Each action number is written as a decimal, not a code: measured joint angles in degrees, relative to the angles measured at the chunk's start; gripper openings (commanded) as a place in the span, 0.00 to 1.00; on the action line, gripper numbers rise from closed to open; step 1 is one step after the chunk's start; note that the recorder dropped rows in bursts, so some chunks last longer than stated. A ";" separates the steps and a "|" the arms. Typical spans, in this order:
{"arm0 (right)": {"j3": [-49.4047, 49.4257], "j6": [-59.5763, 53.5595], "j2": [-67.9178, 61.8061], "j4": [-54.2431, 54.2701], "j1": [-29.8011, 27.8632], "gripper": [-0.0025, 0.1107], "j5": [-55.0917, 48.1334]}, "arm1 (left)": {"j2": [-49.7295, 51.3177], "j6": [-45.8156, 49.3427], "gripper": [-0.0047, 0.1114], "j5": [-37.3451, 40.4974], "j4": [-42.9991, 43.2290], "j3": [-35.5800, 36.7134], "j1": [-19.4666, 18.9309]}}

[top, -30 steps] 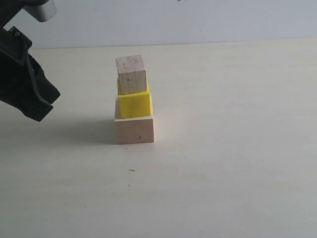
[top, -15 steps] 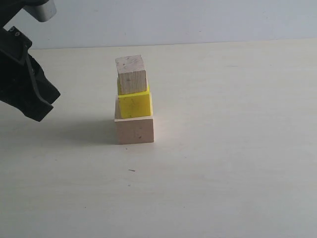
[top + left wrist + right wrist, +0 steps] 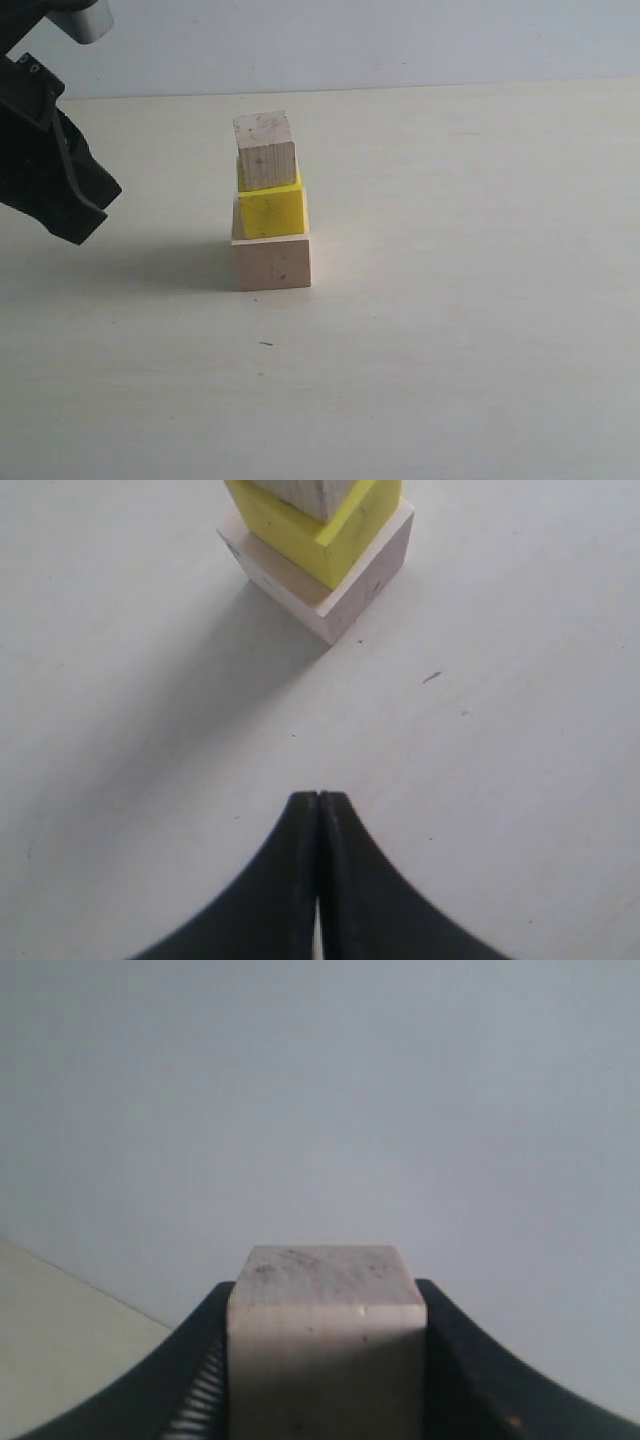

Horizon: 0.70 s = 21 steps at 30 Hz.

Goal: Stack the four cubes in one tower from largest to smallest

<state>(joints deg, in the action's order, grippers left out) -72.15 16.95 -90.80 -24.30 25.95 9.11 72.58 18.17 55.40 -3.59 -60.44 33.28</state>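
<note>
Exterior: on the table (image 3: 450,300), the pale wood cube (image 3: 272,262) sits lowest, the yellow cube (image 3: 272,210) on it, and a small wood cube (image 3: 266,150) on top. The left gripper (image 3: 82,222) hangs well apart from them.

Left wrist: jaws pressed together, holding nothing.

Right wrist: the right gripper (image 3: 325,1305) clamps a second small wood cube (image 3: 325,1350). Its place relative to the others is unclear.

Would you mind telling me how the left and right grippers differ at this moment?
The left gripper is shut, jaws pressed together; the right gripper is partly open. The left gripper holds nothing; the right gripper grips a small wood cube. The left gripper hangs over the table near the tower; the right gripper faces a blank wall. Both are black.
</note>
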 measured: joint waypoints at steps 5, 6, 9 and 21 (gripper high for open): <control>2.53 17.51 0.04 -20.02 0.00 0.02 9.03 | 0.00 0.00 0.04 0.00 0.00 0.00 0.00; 2.97 21.80 0.04 -25.05 0.00 0.02 12.31 | 0.00 0.00 0.04 0.00 0.00 0.00 0.00; 3.57 32.18 0.04 -38.23 0.00 0.02 22.90 | 0.00 0.00 0.04 0.00 0.00 0.00 0.00; 3.66 40.74 -0.01 -53.38 0.14 0.02 42.32 | 0.00 0.00 0.04 -0.06 0.00 0.00 0.00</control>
<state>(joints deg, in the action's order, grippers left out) -68.49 57.69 -90.81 -77.67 26.09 51.43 72.58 18.17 55.34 -3.59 -60.44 33.28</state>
